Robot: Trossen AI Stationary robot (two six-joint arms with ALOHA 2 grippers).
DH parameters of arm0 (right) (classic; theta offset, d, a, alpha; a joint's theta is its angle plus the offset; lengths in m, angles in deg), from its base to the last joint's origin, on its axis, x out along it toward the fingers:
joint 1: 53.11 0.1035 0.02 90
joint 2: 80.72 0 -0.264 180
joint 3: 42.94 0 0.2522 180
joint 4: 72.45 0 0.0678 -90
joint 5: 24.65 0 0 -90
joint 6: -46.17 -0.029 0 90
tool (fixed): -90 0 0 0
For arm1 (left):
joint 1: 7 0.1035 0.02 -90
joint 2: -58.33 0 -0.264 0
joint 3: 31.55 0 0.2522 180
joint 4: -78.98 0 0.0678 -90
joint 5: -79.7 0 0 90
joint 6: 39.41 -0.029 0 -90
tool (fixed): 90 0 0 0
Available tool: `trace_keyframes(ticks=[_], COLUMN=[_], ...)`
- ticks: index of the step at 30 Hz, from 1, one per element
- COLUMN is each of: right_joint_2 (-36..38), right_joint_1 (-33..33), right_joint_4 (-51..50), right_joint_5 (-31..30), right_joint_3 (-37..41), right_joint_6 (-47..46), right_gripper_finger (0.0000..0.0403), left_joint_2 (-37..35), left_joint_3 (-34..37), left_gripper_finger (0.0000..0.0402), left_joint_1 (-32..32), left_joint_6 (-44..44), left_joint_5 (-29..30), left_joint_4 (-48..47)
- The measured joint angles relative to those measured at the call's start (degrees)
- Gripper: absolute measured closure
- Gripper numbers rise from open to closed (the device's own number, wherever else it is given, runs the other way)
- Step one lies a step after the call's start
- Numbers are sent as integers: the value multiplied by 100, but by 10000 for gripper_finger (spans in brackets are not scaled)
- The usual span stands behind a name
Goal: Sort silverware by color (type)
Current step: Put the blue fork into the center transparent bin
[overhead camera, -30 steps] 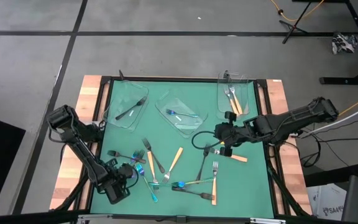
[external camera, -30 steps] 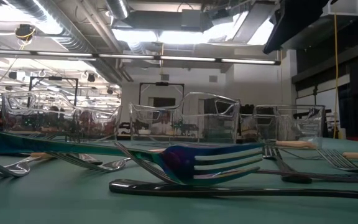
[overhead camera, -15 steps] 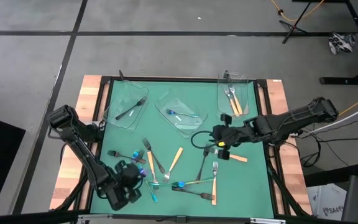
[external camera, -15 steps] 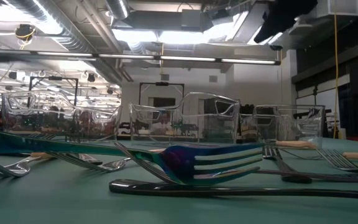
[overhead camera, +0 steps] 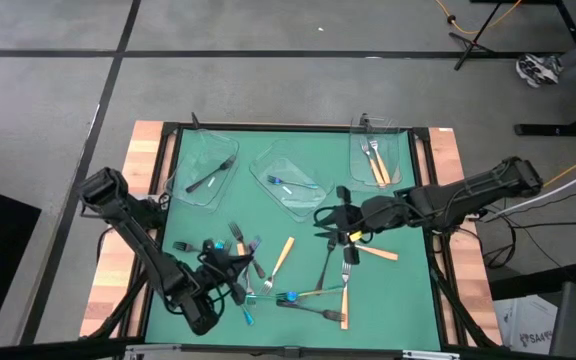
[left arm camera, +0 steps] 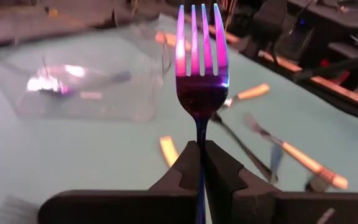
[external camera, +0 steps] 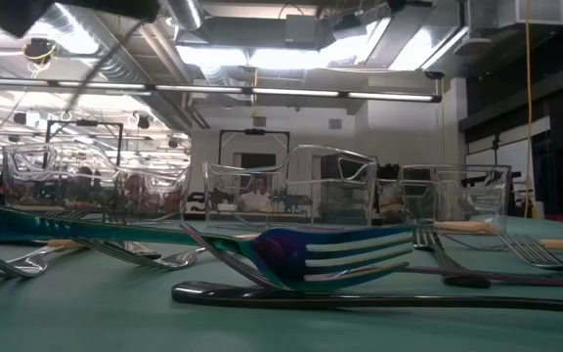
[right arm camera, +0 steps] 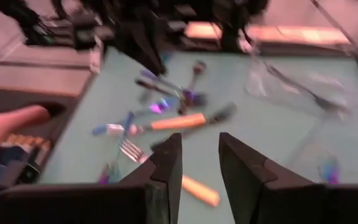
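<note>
We see left gripper [left arm camera: 201,163] clamped on iridescent blue-purple metal fork [left arm camera: 201,68], four tines upright, glowing pink-violet, lower left of high view. Right gripper [right arm camera: 200,163] fingers apart, nothing between, right of centre.

High cam: straight down, far off, takes in the whole green table [overhead camera: 408,300] w/ both arms. Low cam: at tabletop level, facing across toward the 12 o'clock edge, v. near an iridescent fork [external camera: 330,256]; clear trays [external camera: 291,186] behind, same ones high cam shows at 12. L wrist cam: close, faces fwd along a held fork [left arm camera: 201,68]. R wrist cam: looks down over scattered silverware [right arm camera: 173,121] mid-table, shared w/ high cam.
</note>
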Motion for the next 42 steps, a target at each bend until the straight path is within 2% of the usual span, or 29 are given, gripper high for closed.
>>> trace_keyframes(ticks=[5, 10, 16, 23, 30, 42], right_joint_2=[-301, -603, -807, -844, -844, -844], right_joint_1=[0, 0, 0, 0, 0, 1], right_joint_4=[753, 1056, 1501, 1841, 2142, 2171], right_joint_5=[276, 699, 1253, 1310, 1311, 1320], right_joint_3=[0, 2, 2, 2, 2, 2], right_joint_6=[39, 205, 442, 447, 442, 446], right_gripper_finger=[306, 306, 306, 306, 306, 306], left_joint_2=[0, 0, -2, -4, -4, -9], left_joint_3=[0, 0, 0, 0, 0, 0], left_gripper_finger=[401, 401, 401, 402, 402, 402], left_joint_1=[309, 566, 793, 982, 1216, 1539], left_joint_6=[-1452, -3051, -4682, -6318, -6956, -6974], left_joint_5=[110, 69, -485, -1050, -1563, -2154], left_joint_4=[1135, 2442, 3861, 5163, 5499, 5496])
